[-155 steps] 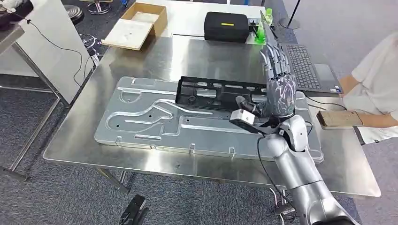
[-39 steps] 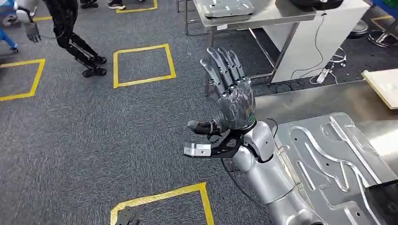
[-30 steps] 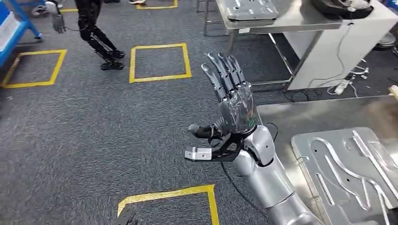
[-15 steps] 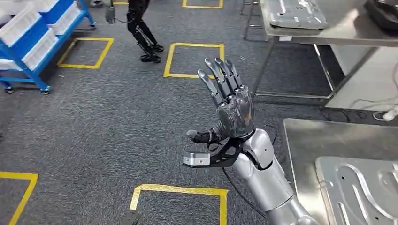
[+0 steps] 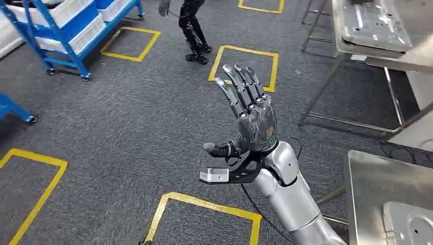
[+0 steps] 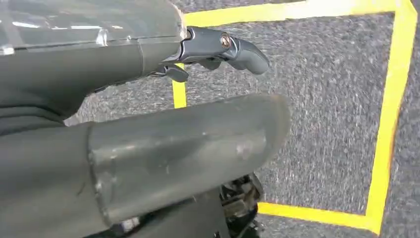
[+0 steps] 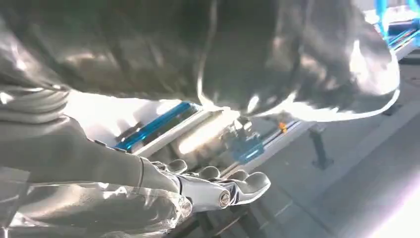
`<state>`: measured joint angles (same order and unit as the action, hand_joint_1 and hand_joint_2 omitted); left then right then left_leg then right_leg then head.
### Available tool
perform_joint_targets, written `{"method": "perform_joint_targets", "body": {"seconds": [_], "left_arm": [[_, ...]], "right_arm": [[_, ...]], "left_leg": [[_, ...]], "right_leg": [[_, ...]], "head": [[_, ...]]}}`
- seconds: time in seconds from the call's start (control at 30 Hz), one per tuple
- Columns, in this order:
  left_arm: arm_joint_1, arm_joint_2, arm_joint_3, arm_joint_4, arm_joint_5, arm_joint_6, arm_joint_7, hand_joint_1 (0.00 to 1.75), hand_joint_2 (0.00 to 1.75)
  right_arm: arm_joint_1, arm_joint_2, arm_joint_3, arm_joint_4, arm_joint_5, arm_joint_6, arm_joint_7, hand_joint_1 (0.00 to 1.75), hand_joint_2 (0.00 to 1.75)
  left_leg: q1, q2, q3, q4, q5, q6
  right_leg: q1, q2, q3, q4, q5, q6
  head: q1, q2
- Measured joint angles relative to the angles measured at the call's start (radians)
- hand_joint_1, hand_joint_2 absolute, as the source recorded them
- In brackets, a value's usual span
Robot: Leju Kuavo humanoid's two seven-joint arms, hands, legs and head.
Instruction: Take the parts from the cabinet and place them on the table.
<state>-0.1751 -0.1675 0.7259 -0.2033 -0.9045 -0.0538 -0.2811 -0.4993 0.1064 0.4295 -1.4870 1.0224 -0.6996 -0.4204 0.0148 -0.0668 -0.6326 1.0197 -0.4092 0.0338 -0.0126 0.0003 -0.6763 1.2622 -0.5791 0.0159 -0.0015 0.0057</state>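
The right hand (image 5: 254,120) is raised in the head view, palm side away, fingers (image 5: 240,89) stretched straight and apart and the thumb out to the side, holding nothing. The left hand (image 6: 148,144) hangs over the grey carpet (image 5: 122,117) in the left wrist view; one dark finger (image 6: 233,47) reaches out and nothing lies in it, though whether its fingers are spread or curled cannot be told. At the upper left stands a blue rack (image 5: 76,35) carrying white bins (image 5: 89,31); what is in the bins cannot be made out. A silver metal panel (image 5: 375,25) lies on a steel worktop (image 5: 403,58) at the upper right. The corner of another worktop (image 5: 378,176) shows at the lower right, with the edge of an embossed metal plate (image 5: 408,222) on it. Yellow tape squares (image 5: 245,64) mark the carpet. The dark legs of another robot (image 5: 194,30) stand beyond the hand.
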Motion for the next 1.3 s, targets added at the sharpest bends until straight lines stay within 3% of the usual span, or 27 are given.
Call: {"method": "perform_joint_targets", "body": {"seconds": [0.03,0.07,0.1,0.13,0.23,0.27,0.3,0.33,0.4,0.43,0.47,0.5,0.57,0.6,0.63,0.77,0.83,0.87,0.93,0.97,1.0,1.07,1.1,1.13,1.23,1.27,1.3], "left_arm": [[0.0,0.0,0.0,0.0,0.0,0.0,0.0,0.0,0.0],[0.0,0.0,0.0,0.0,-0.001,0.0,0.0,0.0,0.0],[0.0,0.0,0.0,0.0,-0.002,0.0,0.0,0.0,0.0],[-0.003,0.0,0.0,0.0,-0.003,0.0,0.0,0.0,0.0],[0.002,0.001,0.0,0.0,-0.005,0.001,0.0,0.0,0.0],[0.003,0.002,0.0,0.0,-0.005,0.001,0.0,0.0,0.0],[0.006,0.003,0.0,0.0,-0.006,0.001,0.0,0.0,0.0],[0.005,0.003,0.0,0.0,-0.008,0.001,0.0,0.0,0.0],[0.001,0.003,0.0,0.0,-0.008,0.001,0.0,0.0,0.0],[0.002,0.003,0.0,0.0,-0.008,0.001,0.0,0.0,0.0],[0.004,0.003,0.0,0.0,-0.009,0.001,0.0,0.0,0.0],[0.006,0.003,0.0,0.0,-0.009,0.001,0.0,0.0,0.0],[0.006,0.004,0.0,0.0,-0.009,0.001,0.0,0.0,0.0],[0.005,0.004,0.0,0.0,-0.009,0.002,0.0,0.0,0.0],[0.002,0.004,0.0,0.0,-0.009,0.002,0.001,0.0,0.0],[0.01,0.01,0.0,0.0,-0.007,0.004,0.003,0.0,0.0],[0.01,0.011,0.0,0.0,-0.007,0.004,0.003,0.0,0.0],[0.005,0.011,0.001,0.0,-0.007,0.004,0.003,0.0,0.0],[0.005,0.011,0.001,0.0,-0.008,0.004,0.003,0.0,0.0],[0.007,0.011,0.001,0.0,-0.008,0.004,0.003,0.0,0.0],[0.008,0.011,0.001,0.0,-0.008,0.004,0.003,0.0,0.0],[0.008,0.011,0.001,0.0,-0.008,0.004,0.003,0.0,0.0],[0.008,0.011,0.001,0.0,-0.008,0.004,0.003,0.0,0.0],[0.006,0.01,0.0,0.0,-0.008,0.004,0.003,0.0,0.0],[0.008,0.01,0.001,0.0,-0.008,0.005,0.003,0.0,0.0],[0.011,0.011,0.001,0.0,-0.008,0.005,0.003,0.0,0.0],[0.014,0.011,0.001,0.0,-0.008,0.005,0.003,0.0,0.0]], "right_arm": [[0.0,0.0,0.0,0.0,0.0,0.0,0.001,0.0,0.0],[-0.001,0.0,0.0,-0.001,0.0,0.0,0.003,0.0,0.0],[0.0,0.0,0.0,-0.003,0.002,0.0,0.003,0.0,0.0],[0.0,0.0,0.0,-0.005,0.003,0.0,0.004,0.0,0.0],[0.002,0.0,0.0,-0.009,0.003,0.0,0.008,0.0,0.0],[0.002,0.002,0.0,-0.01,0.003,0.0,0.008,0.0,0.0],[0.002,0.005,0.0,-0.01,0.003,0.0,0.008,0.0,0.0],[0.001,0.007,0.0,-0.011,0.003,0.0,0.008,0.0,0.0],[0.004,0.006,0.0,-0.011,0.003,0.0,0.008,0.0,0.0],[0.006,0.006,0.0,-0.011,0.003,0.0,0.008,0.0,0.0],[0.008,0.006,0.0,-0.011,0.003,0.0,0.007,0.0,0.0],[0.008,0.007,0.0,-0.011,0.003,0.0,0.007,0.0,0.0],[0.008,0.007,0.0,-0.012,0.003,0.0,0.007,0.0,0.0],[0.007,0.008,0.0,-0.012,0.003,0.0,0.006,0.0,0.0],[0.007,0.008,0.0,-0.012,0.002,0.0,0.002,0.0,0.0],[0.007,0.014,0.0,-0.011,0.0,0.0,-0.004,0.0,0.0],[0.006,0.015,0.0,-0.012,0.0,0.0,-0.006,0.0,0.0],[0.007,0.013,0.0,-0.011,0.0,0.0,-0.006,0.0,0.0],[0.014,0.012,0.0,-0.008,0.0,0.0,-0.006,0.0,0.0],[0.017,0.012,0.0,-0.007,0.0,0.0,-0.006,0.0,0.0],[0.017,0.012,0.0,-0.007,0.0,0.0,-0.006,0.0,0.0],[0.016,0.012,0.0,-0.007,0.0,0.0,-0.006,0.0,0.0],[0.016,0.012,0.0,-0.007,0.0,0.0,-0.008,0.0,0.0],[0.017,0.012,0.0,-0.006,0.0,0.0,-0.009,0.0,0.0],[0.018,0.013,0.0,-0.006,0.0,0.0,-0.013,0.0,0.0],[0.017,0.015,0.0,-0.006,0.0,0.0,-0.016,0.0,0.0],[0.016,0.018,0.0,-0.006,0.0,0.0,-0.019,0.0,0.0]], "left_leg": [[0.0,-0.015,0.001,0.002,0.0,0.0],[0.0,-0.028,0.002,0.004,0.0,-0.002],[0.003,-0.04,-0.002,0.004,0.001,-0.005],[-0.002,-0.05,-0.009,0.011,0.002,-0.014],[0.008,-0.087,-0.016,-0.003,0.015,-0.038],[0.009,-0.087,-0.02,0.002,0.012,-0.042],[0.0,-0.023,-0.027,0.023,-0.005,-0.043],[0.0,0.021,-0.055,0.084,-0.045,-0.045],[0.002,0.052,-0.129,0.243,-0.12,-0.048],[0.003,0.056,-0.153,0.299,-0.135,-0.05],[0.004,0.059,-0.153,0.307,-0.127,-0.051],[0.005,0.062,-0.129,0.267,-0.1,-0.051],[0.004,0.087,-0.028,0.095,-0.025,-0.046],[-0.002,0.138,0.012,0.015,-0.02,-0.042],[-0.015,0.139,0.018,0.007,-0.023,-0.033],[-0.009,0.092,0.018,-0.004,-0.015,-0.011],[-0.005,0.074,0.02,-0.01,-0.009,0.001],[-0.005,0.064,0.019,-0.01,-0.009,0.005],[-0.006,0.035,0.018,-0.009,-0.009,0.005],[-0.006,0.021,0.018,-0.007,-0.009,0.005],[-0.006,0.006,0.019,-0.005,-0.01,0.005],[-0.005,-0.026,0.02,0.0,-0.012,0.001],[-0.003,-0.037,0.016,0.002,-0.014,-0.002],[-0.006,-0.047,0.008,0.007,-0.013,-0.008],[0.005,-0.089,-0.005,0.0,-0.003,-0.031],[0.003,-0.104,-0.008,-0.002,-0.001,-0.039],[0.002,-0.055,-0.011,0.015,-0.012,-0.038]], "right_leg": [[-0.001,0.006,0.032,-0.072,0.048,-0.004],[-0.002,0.026,0.07,-0.156,0.093,-0.007],[-0.005,0.082,0.094,-0.209,0.097,-0.013],[-0.009,0.1,0.099,-0.232,0.095,-0.012],[0.001,0.066,0.101,-0.229,0.097,-0.017],[-0.014,0.049,0.108,-0.246,0.106,-0.03],[-0.008,0.033,0.114,-0.252,0.108,-0.033],[-0.005,0.016,0.115,-0.253,0.109,-0.041],[0.003,-0.019,0.114,-0.252,0.107,-0.044],[0.005,-0.035,0.113,-0.252,0.106,-0.045],[0.006,-0.051,0.114,-0.252,0.105,-0.045],[0.006,-0.065,0.114,-0.25,0.103,-0.044],[0.007,-0.09,0.116,-0.245,0.096,-0.039],[0.009,-0.1,0.117,-0.242,0.092,-0.035],[0.017,-0.11,0.115,-0.238,0.088,-0.029],[0.021,-0.148,0.124,-0.236,0.081,-0.014],[0.007,-0.044,0.092,-0.162,0.032,-0.007],[0.006,-0.017,0.056,-0.087,-0.009,-0.005],[0.006,-0.002,-0.017,0.051,-0.061,-0.003],[0.006,-0.002,-0.031,0.069,-0.053,-0.002],[0.006,-0.001,-0.024,0.041,-0.019,-0.003],[0.001,0.017,0.042,-0.116,0.083,-0.008],[-0.004,0.068,0.072,-0.192,0.118,-0.01],[-0.009,0.118,0.077,-0.212,0.106,-0.012],[0.0,0.086,0.081,-0.222,0.104,-0.016],[-0.008,0.069,0.087,-0.233,0.109,-0.024],[-0.008,0.049,0.095,-0.242,0.113,-0.03]], "head": [[0.0,0.0],[0.0,0.0],[0.0,0.0],[0.0,0.0],[0.0,0.0],[0.0,0.0],[-0.001,0.0],[-0.002,0.0],[-0.002,0.0],[-0.003,0.0],[-0.002,0.0],[-0.003,0.0],[-0.003,0.0],[-0.002,0.0],[-0.003,0.0],[-0.001,0.0],[-0.001,0.0],[-0.001,0.0],[-0.001,0.0],[-0.001,0.0],[-0.001,0.0],[-0.001,0.0],[-0.001,0.0],[-0.002,0.0],[0.0,0.0],[-0.001,0.0],[-0.001,0.0]]}}
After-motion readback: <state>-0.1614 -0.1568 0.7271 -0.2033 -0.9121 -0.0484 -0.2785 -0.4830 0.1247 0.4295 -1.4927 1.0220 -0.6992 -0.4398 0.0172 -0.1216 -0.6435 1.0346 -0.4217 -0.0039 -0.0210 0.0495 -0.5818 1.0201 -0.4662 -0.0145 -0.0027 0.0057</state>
